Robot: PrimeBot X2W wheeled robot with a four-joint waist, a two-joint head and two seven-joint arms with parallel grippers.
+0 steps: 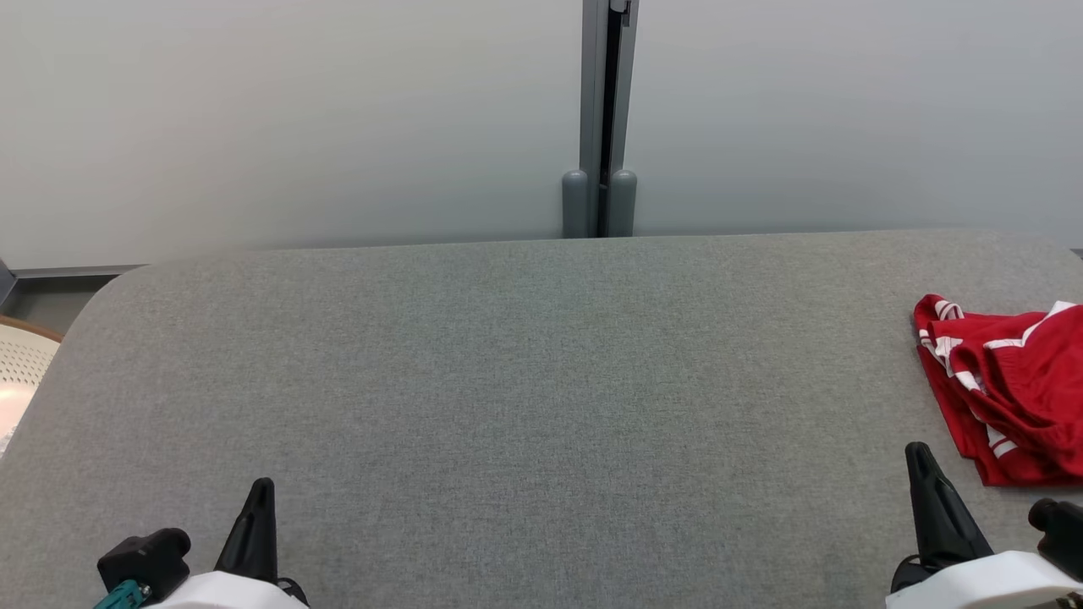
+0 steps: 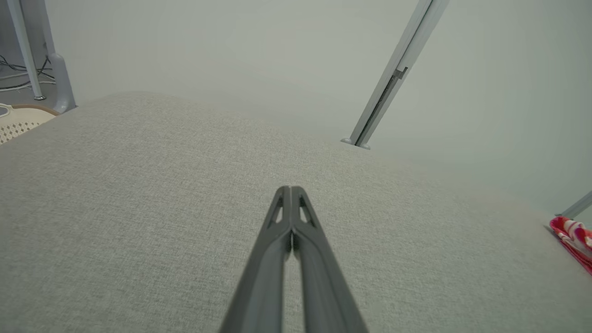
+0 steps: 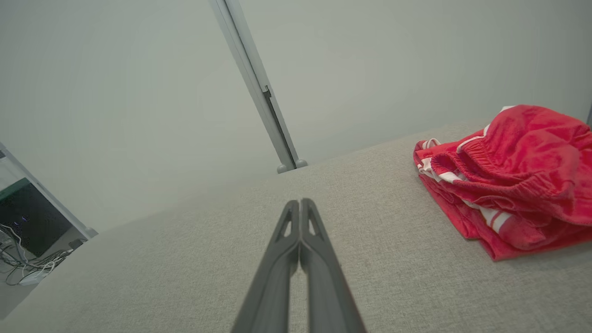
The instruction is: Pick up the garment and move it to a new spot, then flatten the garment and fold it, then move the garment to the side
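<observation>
The garment (image 1: 1011,385) is a crumpled heap of red cloth with white stripes, lying at the right edge of the grey table (image 1: 508,381). From the right wrist it appears as a bunched red pile (image 3: 513,180) off to the right of the fingers. A sliver of the garment (image 2: 573,240) shows at the far right of the left wrist view. My right gripper (image 1: 918,452) hovers near the front right, just left of the cloth, shut with nothing in it (image 3: 299,203). My left gripper (image 1: 262,486) sits at the front left, shut and empty (image 2: 291,189).
A pale wall with a grey vertical post (image 1: 601,118) runs behind the table. A perforated cream chair or basket (image 1: 21,368) stands off the table's left edge. Cables lie on the floor (image 3: 23,268) beyond the table.
</observation>
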